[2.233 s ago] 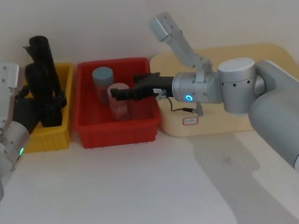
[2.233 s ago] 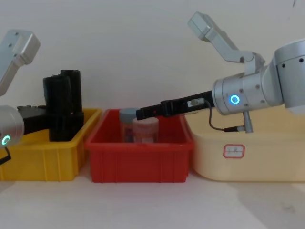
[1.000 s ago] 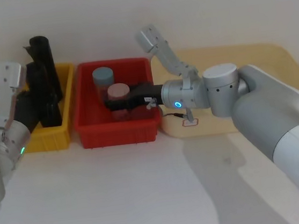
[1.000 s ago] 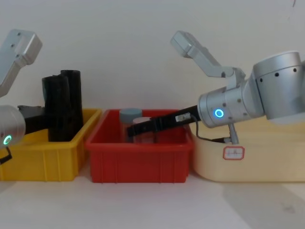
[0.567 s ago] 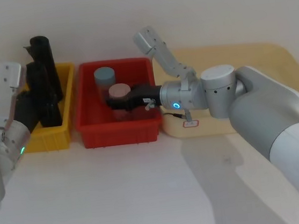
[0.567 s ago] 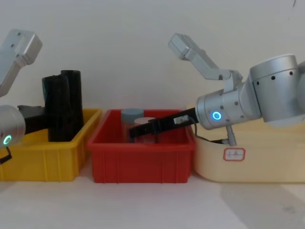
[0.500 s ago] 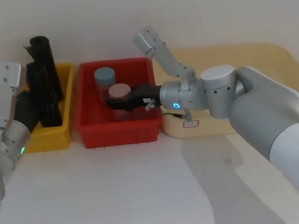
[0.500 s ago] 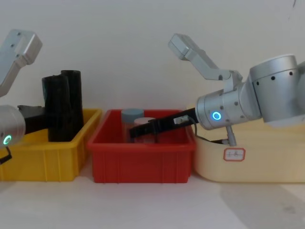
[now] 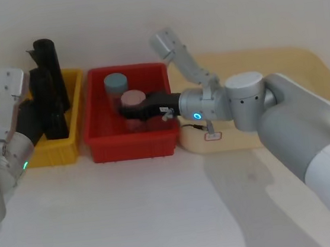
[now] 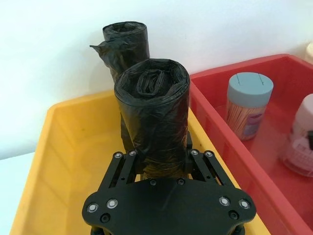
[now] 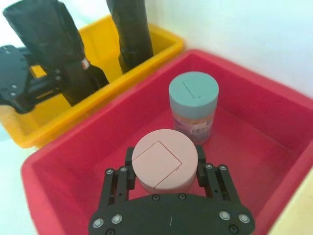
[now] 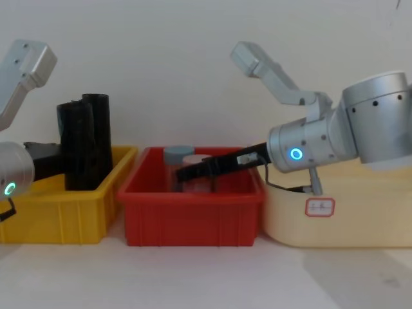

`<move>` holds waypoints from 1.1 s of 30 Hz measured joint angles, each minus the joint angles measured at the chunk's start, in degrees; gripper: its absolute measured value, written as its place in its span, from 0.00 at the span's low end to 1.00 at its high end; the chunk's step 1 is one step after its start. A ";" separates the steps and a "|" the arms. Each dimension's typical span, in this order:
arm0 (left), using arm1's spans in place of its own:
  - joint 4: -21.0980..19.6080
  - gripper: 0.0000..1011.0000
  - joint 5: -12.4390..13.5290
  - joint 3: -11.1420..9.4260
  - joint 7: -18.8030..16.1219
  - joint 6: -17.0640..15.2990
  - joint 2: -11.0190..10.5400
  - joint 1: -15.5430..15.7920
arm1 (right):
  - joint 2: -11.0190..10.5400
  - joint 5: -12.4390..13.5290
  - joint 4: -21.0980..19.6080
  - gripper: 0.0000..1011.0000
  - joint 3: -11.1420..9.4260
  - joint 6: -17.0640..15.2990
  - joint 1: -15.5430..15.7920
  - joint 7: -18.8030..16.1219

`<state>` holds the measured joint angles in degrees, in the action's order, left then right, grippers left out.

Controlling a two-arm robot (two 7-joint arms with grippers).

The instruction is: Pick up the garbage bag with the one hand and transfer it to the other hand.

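Nearest, inside the red bin (image 9: 132,146), the right hand (image 9: 126,112) pinches a pink-lidded jar (image 11: 165,161); a teal-lidded jar (image 11: 193,95) stands just behind. Left of the red bin, the left hand (image 10: 159,164) clamps the upright garbage bag (image 10: 154,107) in a yellow bin (image 9: 55,154).

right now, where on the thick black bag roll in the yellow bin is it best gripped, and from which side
Grip the garbage bag low on its body, coming in level from the robot's side. It stands upright in the yellow bin with the slimmer roll close behind, so its round flanks are the free faces. The left end effector is closed on it there.
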<state>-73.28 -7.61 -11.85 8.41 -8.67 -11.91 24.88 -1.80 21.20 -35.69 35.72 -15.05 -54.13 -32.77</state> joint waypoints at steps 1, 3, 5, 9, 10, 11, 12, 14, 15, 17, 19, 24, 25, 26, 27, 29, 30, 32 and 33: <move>0.00 0.40 0.00 0.00 0.00 0.00 0.00 0.00 | -0.28 0.08 -0.88 0.66 -0.14 -0.11 0.40 0.06; 0.00 0.40 0.00 0.00 0.00 -0.01 0.00 0.00 | -1.22 0.60 -4.20 0.66 -0.71 -0.65 1.80 0.19; 0.00 0.40 0.00 0.00 0.00 -0.01 0.00 0.00 | -1.85 1.03 -6.29 0.66 -1.11 -1.01 2.69 0.27; -0.01 0.40 0.00 0.00 0.00 -0.01 0.00 0.00 | -3.82 2.40 -13.19 0.66 -2.57 -1.68 5.79 0.58; -0.01 0.40 0.00 0.00 0.00 -0.01 0.00 0.00 | -4.53 3.01 -15.38 0.66 -3.11 -1.81 6.95 0.71; -0.01 0.40 0.00 0.00 0.00 -0.01 0.00 0.00 | -4.53 3.01 -15.38 0.66 -3.11 -1.81 6.95 0.71; 0.00 0.40 0.00 0.00 0.00 -0.01 0.00 0.00 | -5.02 3.54 -17.55 0.66 -3.72 -1.85 7.84 0.86; 0.00 0.40 0.00 0.00 0.00 -0.01 0.00 0.00 | -5.76 4.18 -20.02 0.66 -4.44 -1.86 9.06 1.09; 0.00 0.40 -0.01 0.00 0.00 -0.01 0.00 0.00 | -6.37 4.72 -22.44 0.66 -5.19 -1.82 10.25 1.35; 0.00 0.40 0.00 0.00 0.00 -0.01 0.00 0.00 | -6.94 5.24 -24.55 0.66 -5.95 -1.71 11.36 1.67; 0.00 0.40 0.00 0.00 0.00 -0.01 0.00 0.00 | -7.76 6.12 -27.70 0.66 -7.15 -1.31 13.08 2.37; 0.00 0.40 0.00 -0.01 0.00 -0.01 0.01 0.00 | -9.26 7.75 -33.80 0.66 -9.89 -0.15 16.64 4.55; 0.00 0.40 0.00 -0.01 0.00 -0.01 0.00 0.00 | -9.44 7.85 -34.47 0.66 -10.26 -0.06 17.09 4.78; 0.00 0.40 0.00 -0.01 0.00 -0.01 0.00 -0.01 | -9.61 8.05 -35.15 0.66 -10.60 0.15 17.48 5.23; 0.00 0.40 0.00 -0.01 0.00 -0.01 0.00 0.00 | -9.76 8.14 -35.77 0.66 -10.93 0.28 17.89 5.47; 0.00 0.40 0.00 -0.01 0.00 -0.01 0.00 0.00 | -10.23 8.54 -37.66 0.66 -11.96 0.87 19.23 6.68; 0.00 0.40 0.00 0.00 0.00 -0.01 0.00 0.00 | -10.36 8.67 -38.16 0.66 -12.29 1.11 19.58 7.15; 0.00 0.40 0.00 -0.01 0.00 -0.01 0.00 0.00 | -10.76 8.89 -39.44 0.66 -13.16 1.58 20.74 8.35; 0.00 0.40 0.00 0.00 0.00 -0.01 0.00 0.00 | -10.87 8.95 -39.94 0.66 -13.50 1.72 21.04 8.74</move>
<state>-73.28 -7.62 -11.85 8.41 -8.68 -11.91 24.88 -12.67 30.16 -75.64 22.22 -13.33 -33.09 -24.03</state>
